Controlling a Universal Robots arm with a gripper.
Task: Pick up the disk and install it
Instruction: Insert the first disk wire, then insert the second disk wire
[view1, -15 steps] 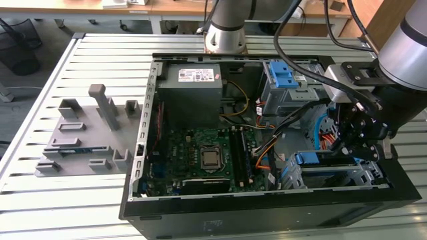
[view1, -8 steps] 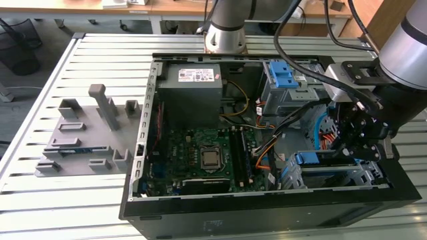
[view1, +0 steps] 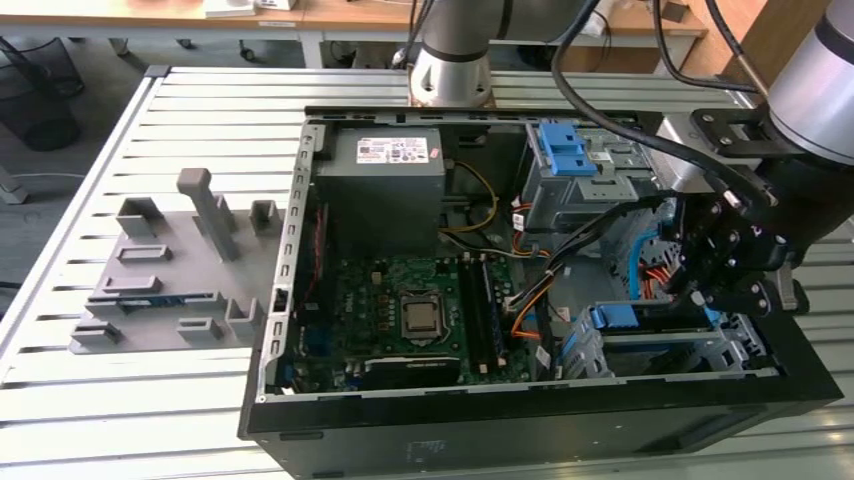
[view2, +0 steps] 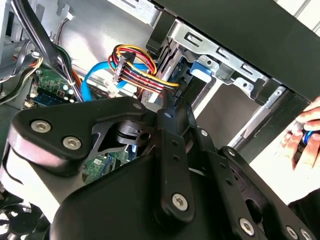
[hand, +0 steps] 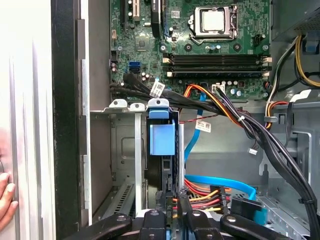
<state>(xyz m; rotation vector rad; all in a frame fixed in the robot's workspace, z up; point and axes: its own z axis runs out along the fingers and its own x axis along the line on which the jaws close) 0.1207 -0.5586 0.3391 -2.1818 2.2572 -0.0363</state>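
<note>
**Disk on edge in the drive cage, my gripper at its rear**

Slatted metal tabletop (view1: 160, 400) carries an open black computer case (view1: 534, 440) lying on its side, with a grey fixture block (view1: 174, 270) to the exterior view's left and office desks behind. Inside the case I see the motherboard (view1: 414, 310), the grey power supply (view1: 394, 190) and a blue latch (view1: 563, 150) up on the far bay.

My gripper (hand: 171, 212) sits low in the case by the drive cage (hand: 125, 150). In the first wrist view its fingertips (hand: 161, 202) are close together at the rear edge of the disk (hand: 162, 142), which stands on edge in a cage slot with its blue carrier tab toward the motherboard. I judge that I am not holding the disk, which is seated or nearly so in its bay.

What worries me, as a judgement only:

- The red, yellow and black power cable bundle (view2: 137, 75) and the blue data cable (hand: 220, 182) lie just beside my fingers. Any sideways drift could snag or pinch them.
- If the disk is tilted in its rails, pushing could jam the carrier against the cage wall.
- A person's hand (hand: 6, 192) rests at the outer edge of the case, with fingers also showing in the second wrist view (view2: 305, 132). A sudden swing outward could meet it.
</note>
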